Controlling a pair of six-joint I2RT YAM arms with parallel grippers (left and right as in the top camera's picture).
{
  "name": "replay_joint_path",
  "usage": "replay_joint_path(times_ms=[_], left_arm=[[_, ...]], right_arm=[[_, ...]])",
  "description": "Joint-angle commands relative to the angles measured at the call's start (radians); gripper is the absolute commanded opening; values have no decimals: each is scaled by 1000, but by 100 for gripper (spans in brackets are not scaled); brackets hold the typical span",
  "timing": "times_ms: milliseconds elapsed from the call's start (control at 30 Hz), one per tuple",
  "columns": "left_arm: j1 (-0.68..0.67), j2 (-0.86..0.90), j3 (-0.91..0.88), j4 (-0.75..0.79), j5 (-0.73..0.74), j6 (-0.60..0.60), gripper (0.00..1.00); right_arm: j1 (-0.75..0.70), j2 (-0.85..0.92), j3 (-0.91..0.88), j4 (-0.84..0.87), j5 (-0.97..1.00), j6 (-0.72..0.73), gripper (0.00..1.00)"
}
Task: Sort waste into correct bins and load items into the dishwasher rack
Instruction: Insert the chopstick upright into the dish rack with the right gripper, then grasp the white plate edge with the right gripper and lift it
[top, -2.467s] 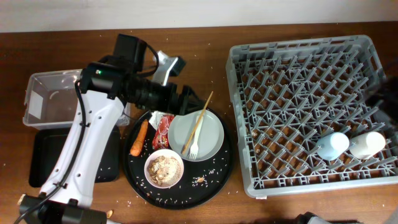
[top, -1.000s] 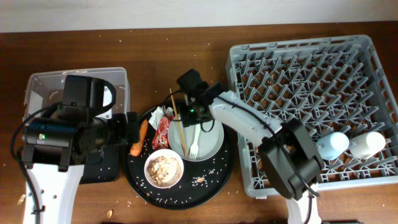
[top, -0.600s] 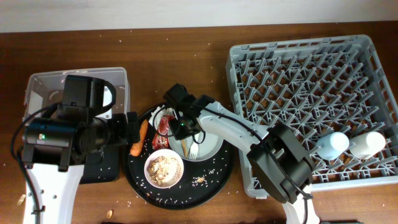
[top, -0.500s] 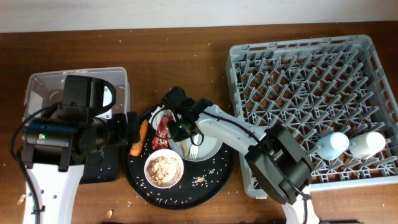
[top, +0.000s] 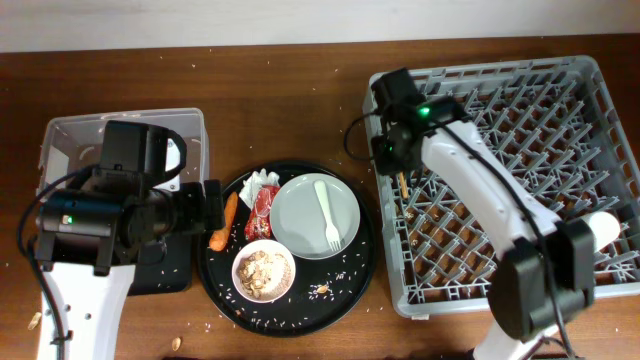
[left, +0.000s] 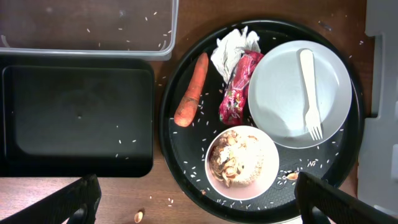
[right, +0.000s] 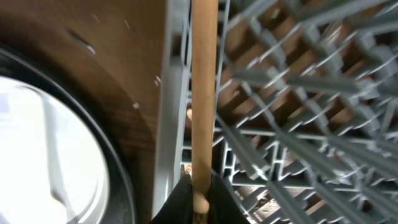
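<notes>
My right gripper (top: 392, 162) (right: 199, 200) is shut on the wooden chopstick (right: 203, 93) and holds it over the left edge of the grey dishwasher rack (top: 500, 90) (right: 286, 93). On the round black tray, the pale plate (top: 300, 205) (left: 283, 93) carries the white fork (top: 327, 214) (left: 309, 93). Beside it lie the red wrapper (left: 236, 93), the crumpled tissue (left: 233, 46) and the orange carrot (top: 226, 222) (left: 191, 90). The white bowl (left: 242, 163) holds food scraps. My left gripper (top: 208, 205) (left: 205, 211) hangs open above the tray's left side, holding nothing.
The clear tub (top: 90, 140) (left: 87, 25) and the shallow black tray (top: 170, 275) (left: 74, 121) sit to the left of the round black tray (top: 350, 280). A pale cup (top: 607, 225) stands at the rack's right edge. Rice grains are scattered on the table and tray.
My right gripper closed on the chopstick at the plate and carried it right to the rack's left edge. The left arm has stayed still for the last second.
</notes>
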Motion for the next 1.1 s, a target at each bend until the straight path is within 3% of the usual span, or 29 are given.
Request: replay_joint_path(times_ms=[0,100,200,367,400,500,533,700,833,900,933,967,1000,1067], left_arm=[[3,0,3,-1,0,-1,99],[3,0,3,-1,0,-1,99],[3,0,3,-1,1,-1,99],[3,0,3,-1,0,-1,99],[3,0,3,-1,0,-1,99],[3,0,3,-1,0,-1,99],[3,0,3,-1,0,-1,99],[3,0,3,-1,0,-1,99],[3,0,3,-1,0,-1,99],[3,0,3,-1,0,-1,99],[3,0,3,-1,0,-1,99],[3,0,3,-1,0,-1,99],[3,0,3,-1,0,-1,99],[3,0,3,-1,1,-1,99]], right_arm=[[16,3,6,-15,10,-17,57],[201,-82,22,13,-82,21,60],[334,3,-46,79,-82,103,58],[348,199,-91,194,-82,151,54],[348,238,-91,198,-85,151,50],[348,234,-90,190,-109,138,11],[348,206,-90,180,-108,131,4],[258,-66,-29,101,-104,85,4],[-8,-158,-37,37,-75,11,4],[-17,-101,-63,11,-78,-17,5],[-17,-74,-88,12,-20,-13,10],[-17,-64,-93,13,-14,-13,26],[-7,-76,-92,13,-25,-23,50],[31,-167,-75,13,-85,-18,59]])
